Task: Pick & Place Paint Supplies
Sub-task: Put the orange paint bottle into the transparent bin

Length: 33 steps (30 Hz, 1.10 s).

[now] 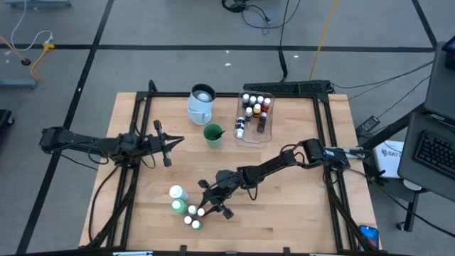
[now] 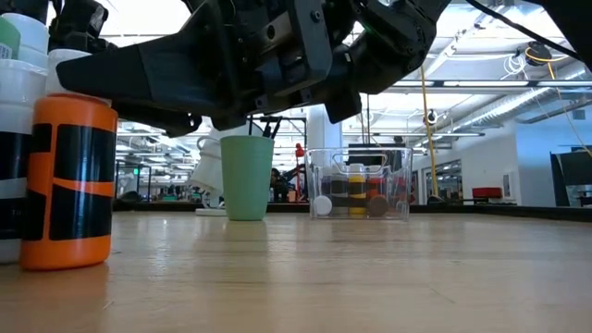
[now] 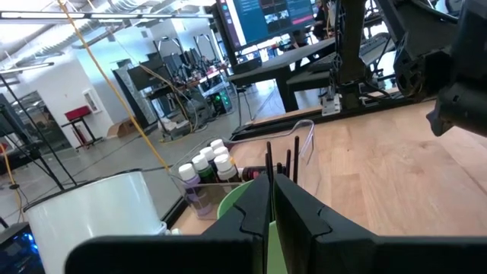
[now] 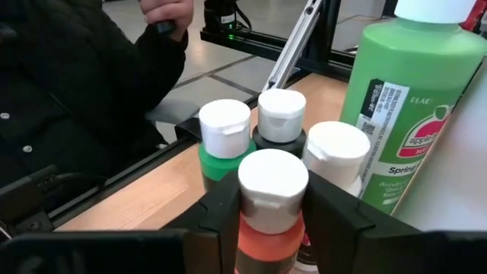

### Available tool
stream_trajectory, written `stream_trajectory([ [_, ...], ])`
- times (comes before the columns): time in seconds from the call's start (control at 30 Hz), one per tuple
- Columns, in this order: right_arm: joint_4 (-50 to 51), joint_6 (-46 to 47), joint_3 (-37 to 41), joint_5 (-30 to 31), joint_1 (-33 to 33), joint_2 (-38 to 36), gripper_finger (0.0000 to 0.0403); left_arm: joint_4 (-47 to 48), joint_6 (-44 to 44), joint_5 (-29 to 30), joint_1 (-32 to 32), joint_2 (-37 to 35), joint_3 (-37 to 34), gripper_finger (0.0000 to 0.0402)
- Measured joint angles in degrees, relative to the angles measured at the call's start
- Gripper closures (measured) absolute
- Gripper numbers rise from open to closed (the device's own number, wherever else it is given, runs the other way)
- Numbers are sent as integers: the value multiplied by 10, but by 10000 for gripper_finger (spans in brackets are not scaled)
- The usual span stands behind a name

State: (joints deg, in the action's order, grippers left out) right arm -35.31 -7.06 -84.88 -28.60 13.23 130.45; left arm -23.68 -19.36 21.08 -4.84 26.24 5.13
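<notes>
The left tool (image 1: 170, 141) hangs above the pale wooden surface (image 1: 298, 206) at its left side, its two dark fingers pressed together and holding nothing, pointed toward the small green plastic cup (image 1: 212, 134) with thin dark-handled brushes (image 3: 268, 158) standing in it. Behind the cup sits the pale-blue jug (image 1: 201, 103). Near the front edge, two larger bottles, one white (image 1: 178, 192) and one green (image 1: 178, 206), lie just beside a cluster of tiny white-capped paint bottles (image 1: 193, 220). The right tool (image 1: 212, 201) is down at that cluster, its fingers (image 4: 335, 217) pinching a tiny orange-bodied paint bottle with a white cap (image 4: 272, 199); a green one (image 4: 224, 141), a dark one (image 4: 281, 122) and another white-capped one (image 4: 335, 156) stand close beside it. Toward the back right, the clear rectangular plastic tub (image 1: 244, 136) holds more tiny bottles (image 1: 254, 110).
</notes>
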Motion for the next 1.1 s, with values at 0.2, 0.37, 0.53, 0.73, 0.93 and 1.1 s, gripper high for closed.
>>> stream_trajectory([
  [0.2, 56, -9, 1, 3, 0, -36, 295, 7, 0, 0, 0, 0, 0, 376],
  [0.37, 162, -46, 1, 69, 2, -111, 295, 17, 0, 0, 0, 0, 0, 376],
  [0.53, 204, -91, 51, 178, 12, -218, 295, 16, 2, 0, 0, 0, 0, 376],
  [0.73, 94, -107, 228, 317, 2, -402, 295, 16, 1, 0, 0, 0, 0, 376],
  [0.93, 11, -78, 433, 459, -24, -557, 295, 16, -3, 0, 0, 0, 0, 376],
  [1.1, -77, -43, 559, 523, -38, -610, 295, 9, -4, 0, 0, 0, 0, 376],
])
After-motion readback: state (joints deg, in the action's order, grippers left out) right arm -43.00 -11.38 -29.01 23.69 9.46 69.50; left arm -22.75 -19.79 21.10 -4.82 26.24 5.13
